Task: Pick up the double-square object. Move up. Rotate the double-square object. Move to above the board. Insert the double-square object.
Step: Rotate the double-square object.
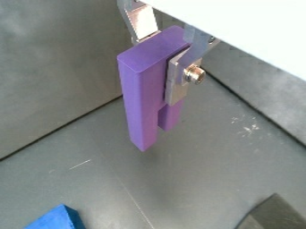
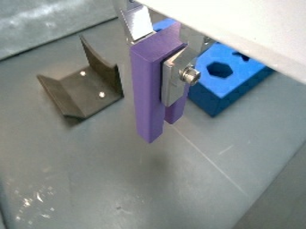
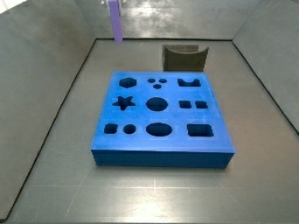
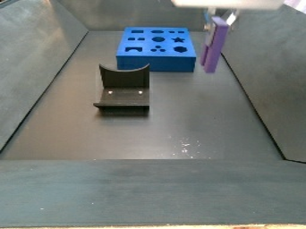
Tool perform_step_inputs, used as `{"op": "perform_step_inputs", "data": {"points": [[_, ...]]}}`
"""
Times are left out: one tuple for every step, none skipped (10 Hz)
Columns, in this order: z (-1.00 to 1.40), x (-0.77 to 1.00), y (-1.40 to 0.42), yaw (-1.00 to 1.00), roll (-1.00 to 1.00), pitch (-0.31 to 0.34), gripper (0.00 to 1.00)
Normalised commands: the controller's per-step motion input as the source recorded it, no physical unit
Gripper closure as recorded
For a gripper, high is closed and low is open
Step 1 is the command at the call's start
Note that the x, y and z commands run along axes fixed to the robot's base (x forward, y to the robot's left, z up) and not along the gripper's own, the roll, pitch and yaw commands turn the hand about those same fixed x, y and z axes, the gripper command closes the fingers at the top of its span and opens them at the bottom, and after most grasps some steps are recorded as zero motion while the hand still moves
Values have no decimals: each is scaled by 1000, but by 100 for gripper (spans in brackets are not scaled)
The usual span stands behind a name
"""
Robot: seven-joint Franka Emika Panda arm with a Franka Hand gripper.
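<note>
1. My gripper (image 1: 164, 55) is closed on the double-square object (image 1: 146, 98); in both wrist views my silver finger plates press against its upper part, one finger (image 2: 176, 73) lying flat on a side face and another finger (image 2: 135, 21) showing above its top end.
2. The double-square object hangs upright and long-ways down from my fingers, clear of the grey floor (image 2: 143, 188), with open air beneath its lower end.
3. In a side view the purple piece (image 3: 114, 19) shows high up near the back wall, off the far left corner of the board (image 3: 163, 149), not over it.
4. In a side view the piece (image 4: 213, 46) hangs just to the right of the board (image 4: 158, 63), with my gripper (image 4: 221, 18) at its top end.
5. The board lies flat on the floor, its shaped holes facing up; in a wrist view one blue corner (image 2: 227, 76) lies behind the held piece.
6. The fixture (image 4: 121, 90) stands on the floor apart from the board, and apart from me; a wrist view shows the fixture (image 2: 81, 82) to one side of the hanging piece.
</note>
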Motion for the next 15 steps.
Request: {"op": "perform_step_inputs", "data": {"points": [[1000,144,-51,28,-75,79,100],[1000,130,-51,28,-78,76,100],[950,97,-45,22,-78,77,100],[810,68,-38,21,-79,74,100],[622,35,-31,19,-82,71,100],[481,19,-27,17,-86,67,100],[340,13,-24,15,-90,67,100],[201,14,-22,12,-95,69,100],[0,0,0,-1000,-54,81,100],[-18,8,11,-1000,-56,81,100],[-10,11,18,-1000,-59,85,100],[0,17,18,-1000,-73,102,100],[3,20,18,-1000,-84,116,100],[7,24,18,-1000,-101,138,100],[12,29,19,-915,-126,166,100]]}}
